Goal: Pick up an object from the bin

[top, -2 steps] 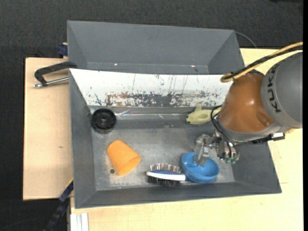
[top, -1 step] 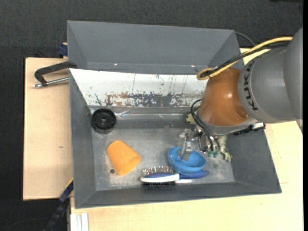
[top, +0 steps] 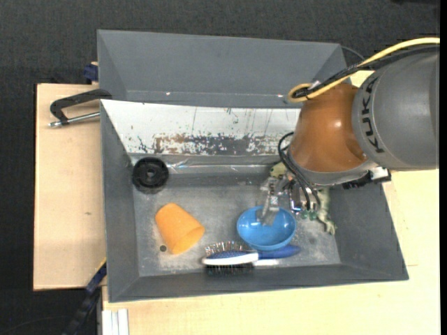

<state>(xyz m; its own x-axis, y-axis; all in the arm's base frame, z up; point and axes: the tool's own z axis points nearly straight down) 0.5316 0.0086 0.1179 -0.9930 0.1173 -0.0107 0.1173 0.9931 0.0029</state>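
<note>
My gripper (top: 271, 211) reaches down from under the orange cover into the right part of the bin. Its metal fingers dip into a blue bowl (top: 260, 237) that lies near the front wall, right of centre. One fingertip touches the inside of the bowl near its far rim. Just in front of the bowl lies a hairbrush (top: 237, 257) with a white and blue handle and dark bristles, along the front wall.
An orange cup (top: 178, 228) lies on its side at the front left. A black round lid-like thing (top: 149, 174) rests at the back left by the wall. The arm and its orange cover hang over the bin's right side.
</note>
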